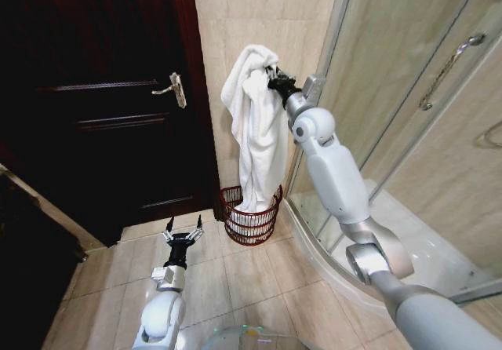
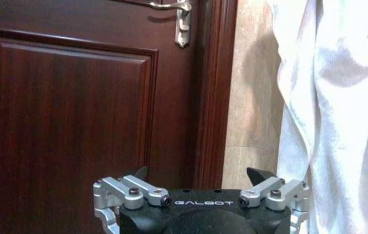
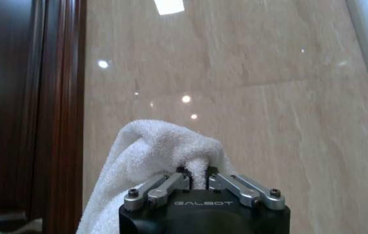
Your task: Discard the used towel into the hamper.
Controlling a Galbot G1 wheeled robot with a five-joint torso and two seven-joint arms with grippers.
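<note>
Left gripper [image 1: 183,233] low over the floor tiles [image 1: 259,287], fingers spread wide, nothing held, pointing toward the dark door [image 1: 110,107]; idle for now.

Right gripper [image 1: 269,75] raised high near the beige wall [image 1: 259,12], fingers pinched nearly closed on a bunched fold at the top of the white towel [image 1: 255,130]. In the right wrist view, terry cloth squeezed between the two fingers [image 3: 170,183] and humped above them.

Towel hanging full length from that single pinch, lower end already dipping inside the hamper [image 1: 251,223], which stands on the tiles against the wall, between door frame and shower enclosure [image 1: 408,91].

Handling, as a judgement: soft, limp and bulky; light enough for one gripper, no stiffness, so follows the pinch and swings freely. Thick pile likely grips well, little chance of slipping. Present hold on a gathered top fold looks sound. Main risk: hamper small and light, cloth draping over its rim or tipping it.
</note>
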